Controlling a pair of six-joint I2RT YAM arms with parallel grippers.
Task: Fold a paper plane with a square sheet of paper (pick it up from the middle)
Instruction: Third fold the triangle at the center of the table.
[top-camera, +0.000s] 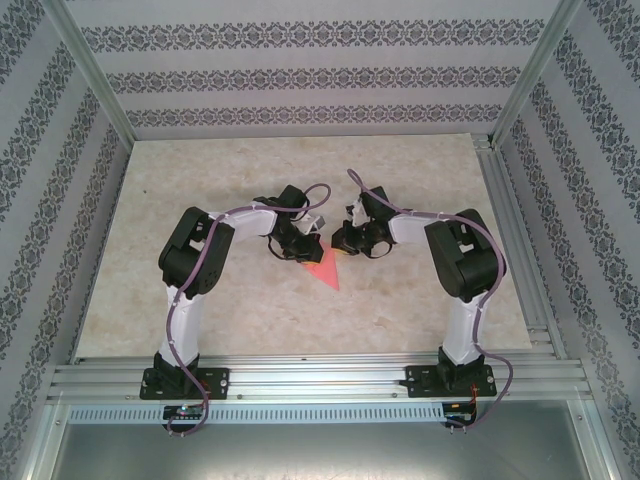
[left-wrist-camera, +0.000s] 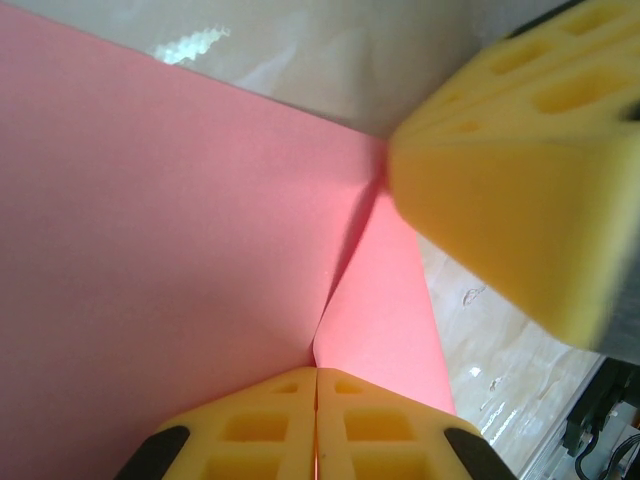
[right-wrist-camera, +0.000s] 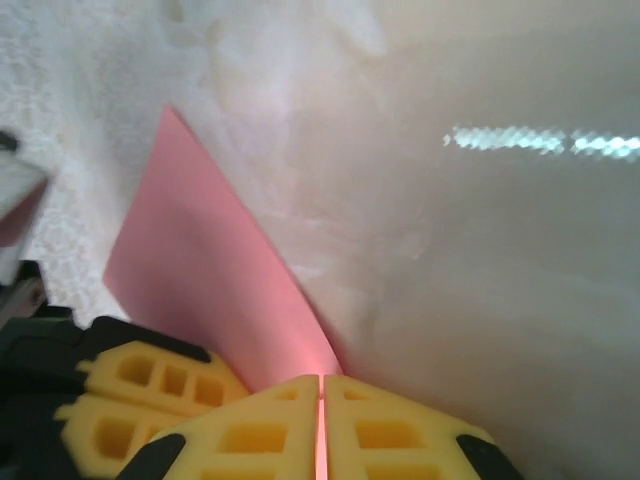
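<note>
Midway between the beige marbled table's (top-camera: 200, 180) side edges, left gripper (left-wrist-camera: 316, 388) and right gripper (right-wrist-camera: 321, 395) each pinch the folded pink-red matte paper sheet (top-camera: 323, 268).

A pale beige, marble-patterned glossy bench (top-camera: 200, 190) stands inside a booth of white wallpapered walls (top-camera: 300, 70) crossed by bands of dark grey damask ornament. Slim silver aluminium posts (top-camera: 95, 75) rise at the back corners. Ribbed aluminium rails (top-camera: 320, 378) run across the near edge, and a narrower aluminium track (top-camera: 515, 240) lines the right side. Below lie a perforated white strip (top-camera: 320, 412) and a plain grey metal sheet (top-camera: 320, 450). A dotted streak of reflected light (right-wrist-camera: 540, 142) shines on the bench.
</note>
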